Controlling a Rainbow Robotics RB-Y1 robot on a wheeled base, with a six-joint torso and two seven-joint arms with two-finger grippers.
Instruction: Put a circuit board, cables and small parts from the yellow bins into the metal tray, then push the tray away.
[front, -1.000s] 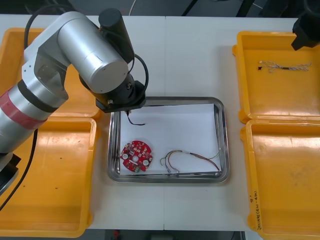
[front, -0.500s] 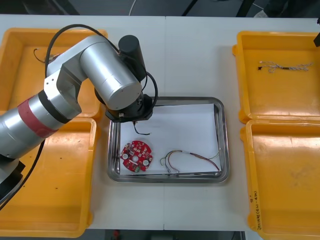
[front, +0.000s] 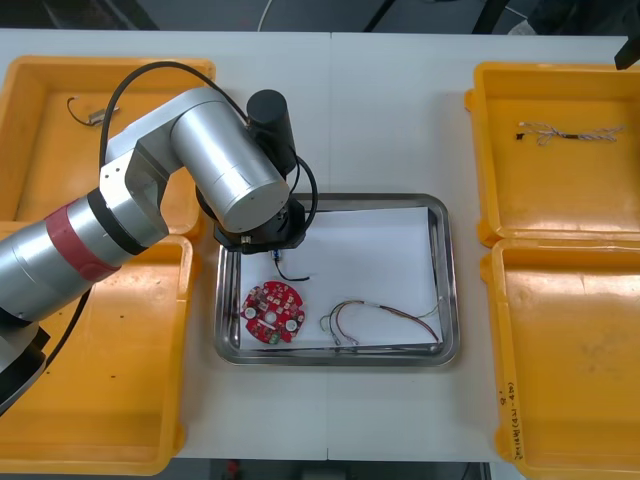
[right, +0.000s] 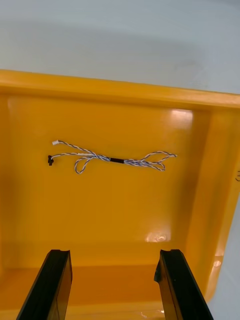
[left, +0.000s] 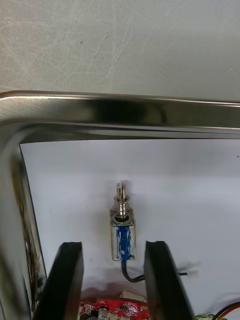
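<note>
Metal small part (left: 123, 235), prob. light+stiff, in tray (front: 452, 290) at 10 o'clock; left claw (left: 113, 245) spread astride it. Grip body. Right claw (right: 112, 252) spread over bin (right: 120, 82).

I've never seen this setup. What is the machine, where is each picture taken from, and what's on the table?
It is a robot with two arms, each ending in a two-finger gripper. The front view looks down on the table from above; each wrist view looks out past one arm's own fingers. Between four yellow bins lies a metal tray holding a circuit board, a red and yellow cable and a small metal part. The left gripper hovers open around that part, not gripping it. The right gripper hovers open over a twisted cable in one bin.
</note>
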